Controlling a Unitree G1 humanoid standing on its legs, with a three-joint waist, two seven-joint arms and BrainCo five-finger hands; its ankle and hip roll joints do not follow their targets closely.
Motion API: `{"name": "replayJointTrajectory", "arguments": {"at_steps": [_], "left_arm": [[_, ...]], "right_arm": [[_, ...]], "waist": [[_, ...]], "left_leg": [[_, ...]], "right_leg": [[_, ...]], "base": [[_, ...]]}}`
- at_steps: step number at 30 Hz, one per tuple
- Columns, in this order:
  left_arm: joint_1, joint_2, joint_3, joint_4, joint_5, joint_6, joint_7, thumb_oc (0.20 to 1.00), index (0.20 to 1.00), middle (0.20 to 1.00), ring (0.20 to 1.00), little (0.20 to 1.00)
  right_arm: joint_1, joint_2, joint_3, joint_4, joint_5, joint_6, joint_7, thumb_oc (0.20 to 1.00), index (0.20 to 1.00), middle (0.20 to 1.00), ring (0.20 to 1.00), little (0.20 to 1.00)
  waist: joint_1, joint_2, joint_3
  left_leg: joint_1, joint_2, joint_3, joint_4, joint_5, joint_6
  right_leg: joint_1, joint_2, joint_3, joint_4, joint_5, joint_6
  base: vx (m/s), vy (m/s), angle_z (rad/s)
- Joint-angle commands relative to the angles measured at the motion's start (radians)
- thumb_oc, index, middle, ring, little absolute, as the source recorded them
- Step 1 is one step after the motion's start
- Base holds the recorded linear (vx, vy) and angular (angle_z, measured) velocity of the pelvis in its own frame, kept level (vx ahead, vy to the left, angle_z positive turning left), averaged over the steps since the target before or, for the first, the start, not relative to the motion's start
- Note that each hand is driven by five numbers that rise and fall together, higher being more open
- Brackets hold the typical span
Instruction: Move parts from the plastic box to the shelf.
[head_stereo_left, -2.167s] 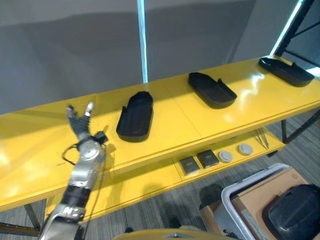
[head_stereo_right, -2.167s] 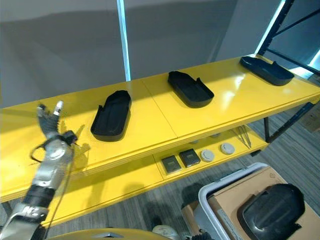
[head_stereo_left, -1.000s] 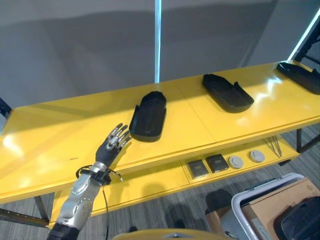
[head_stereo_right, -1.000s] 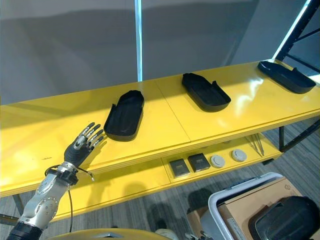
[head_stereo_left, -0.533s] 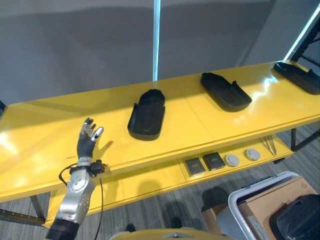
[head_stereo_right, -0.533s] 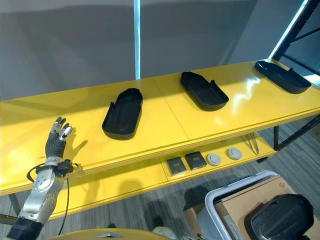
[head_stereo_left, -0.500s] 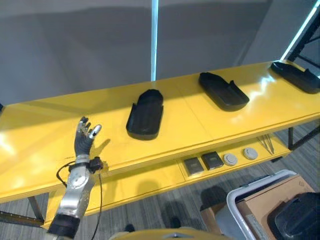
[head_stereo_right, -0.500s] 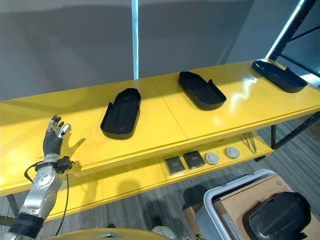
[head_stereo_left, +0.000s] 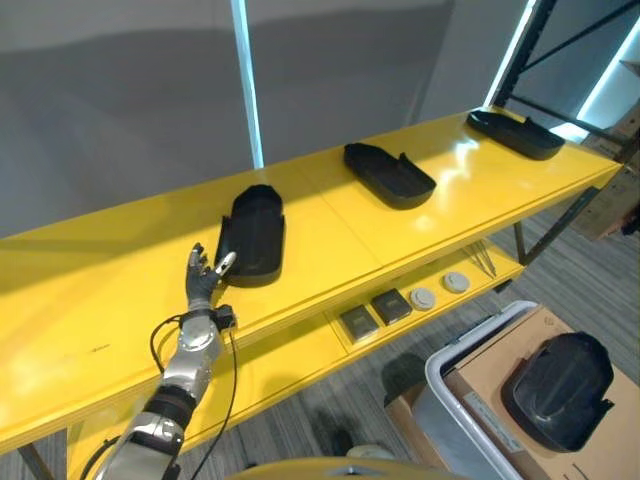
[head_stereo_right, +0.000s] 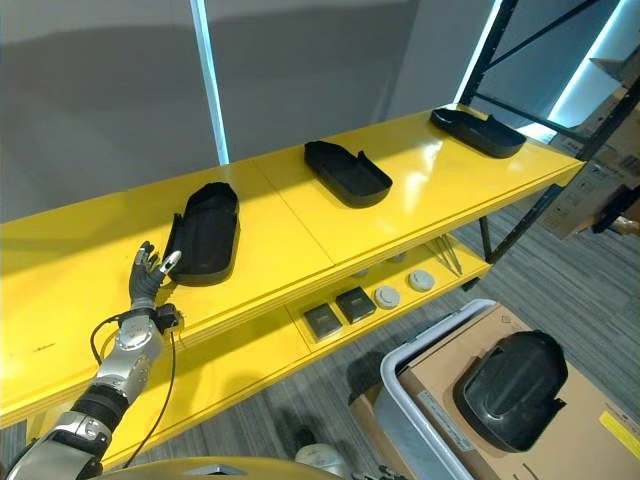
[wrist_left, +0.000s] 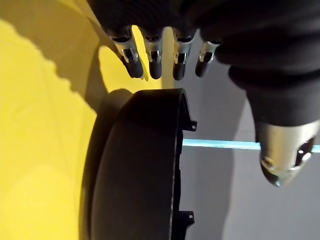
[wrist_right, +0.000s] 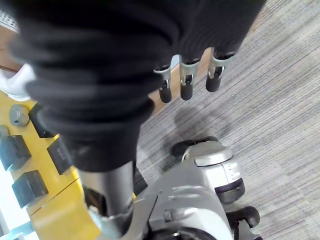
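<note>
Three black moulded parts lie on the yellow shelf's top (head_stereo_left: 330, 235): a left one (head_stereo_left: 255, 235), a middle one (head_stereo_left: 388, 175) and a far right one (head_stereo_left: 513, 133). My left hand (head_stereo_left: 205, 280) stands upright and open, holding nothing, just left of the left part (wrist_left: 140, 165); its fingers (wrist_left: 150, 62) stop short of that part's rim. Another black part (head_stereo_right: 510, 390) rests on cardboard in the grey plastic box (head_stereo_right: 400, 405) on the floor at lower right. My right hand (wrist_right: 186, 82) hangs over the carpet with relaxed, empty fingers.
The lower shelf (head_stereo_left: 300, 350) carries four small black blocks (head_stereo_left: 375, 313), four grey discs (head_stereo_left: 438, 290) and thin metal tools (head_stereo_left: 483, 260). A dark rack upright (head_stereo_left: 520, 45) rises at the far right. Bare yellow surface lies left of my left hand.
The camera has swung right, bringing more of the box into view. My left hand, still open, now stands closer to the left part.
</note>
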Motion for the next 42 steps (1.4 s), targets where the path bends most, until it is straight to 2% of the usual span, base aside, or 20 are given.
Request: {"name": "replayJointTrajectory", "arguments": {"at_steps": [1,8,13,15,18,21,26,32,42], "left_arm": [[-0.027,-0.005,-0.006,-0.002,-0.025,-0.010,0.003,1.000,1.000,1.000,1.000,1.000],[0.019,-0.014,-0.015,-0.071,-0.097,0.019,0.019,1.000,1.000,1.000,1.000,1.000],[0.069,-0.043,-0.044,-0.131,-0.151,0.053,0.116,1.000,1.000,1.000,1.000,1.000],[0.082,-0.056,-0.053,-0.128,-0.183,0.045,0.136,1.000,1.000,1.000,1.000,1.000],[0.082,-0.080,-0.074,-0.111,-0.200,0.054,0.089,1.000,1.000,1.000,1.000,1.000],[0.064,-0.094,-0.117,-0.114,-0.215,0.064,0.100,1.000,1.000,1.000,1.000,1.000],[0.053,-0.095,-0.129,-0.104,-0.232,0.066,0.108,1.000,1.000,1.000,1.000,1.000],[0.031,-0.078,-0.147,-0.100,-0.148,0.084,0.071,1.000,1.000,1.000,1.000,1.000],[-0.011,-0.091,-0.197,-0.058,-0.140,0.113,0.042,1.000,1.000,1.000,1.000,1.000]], "right_arm": [[-0.030,-0.005,0.023,0.029,-0.023,-0.029,0.011,1.000,1.000,1.000,1.000,1.000],[-0.038,0.003,0.026,0.022,-0.011,-0.022,0.006,1.000,1.000,1.000,1.000,1.000],[-0.034,0.017,0.037,0.004,0.003,-0.018,-0.005,1.000,1.000,1.000,1.000,1.000],[-0.036,0.023,0.046,-0.007,0.011,-0.006,-0.015,1.000,1.000,1.000,1.000,1.000],[-0.038,0.027,0.057,-0.018,0.013,0.012,-0.022,1.000,1.000,1.000,1.000,1.000],[-0.040,0.024,0.067,-0.019,0.013,0.013,-0.027,1.000,1.000,1.000,1.000,1.000],[-0.045,0.022,0.072,-0.018,0.011,0.017,-0.027,1.000,1.000,1.000,1.000,1.000],[-0.048,0.022,0.076,-0.012,0.008,0.013,-0.029,1.000,1.000,1.000,1.000,1.000],[-0.057,0.017,0.093,-0.020,-0.001,0.019,-0.031,1.000,1.000,1.000,1.000,1.000]], "waist": [[-0.004,-0.026,0.029],[0.010,-0.026,0.036],[0.023,-0.030,0.040],[0.026,-0.033,0.040],[0.027,-0.037,0.040],[0.018,-0.036,0.040],[0.012,-0.034,0.039],[0.005,-0.029,0.040],[-0.013,-0.023,0.038]], "left_leg": [[-0.005,0.011,0.016,-0.001,-0.019,0.032],[0.000,0.010,0.010,-0.001,-0.021,0.031],[0.000,0.008,-0.004,-0.001,-0.021,0.030],[0.001,0.007,-0.006,-0.001,-0.020,0.030],[0.002,0.007,-0.007,-0.001,-0.020,0.031],[0.004,0.008,-0.002,-0.001,-0.022,0.031],[0.007,0.009,0.003,-0.001,-0.023,0.031],[0.010,0.011,0.010,-0.001,-0.023,0.033],[0.020,0.011,0.022,-0.001,-0.026,0.036]], "right_leg": [[0.013,-0.026,0.018,0.004,-0.014,0.056],[0.022,-0.027,0.008,0.002,-0.019,0.054],[0.029,-0.029,-0.004,0.002,-0.021,0.054],[0.031,-0.030,-0.009,0.002,-0.022,0.054],[0.032,-0.028,-0.009,0.004,-0.021,0.055],[0.032,-0.027,-0.006,0.002,-0.021,0.058],[0.031,-0.026,-0.001,0.003,-0.021,0.058],[0.030,-0.025,0.004,0.005,-0.021,0.058],[0.031,-0.024,0.014,0.008,-0.023,0.059]], "base": [[0.00,0.000,0.00],[0.00,0.000,0.00],[0.00,-0.001,0.02],[0.02,-0.012,0.05],[0.01,-0.007,0.01],[0.00,0.000,0.00],[0.00,0.000,0.00],[0.00,0.000,0.00],[0.00,0.000,0.00]]}}
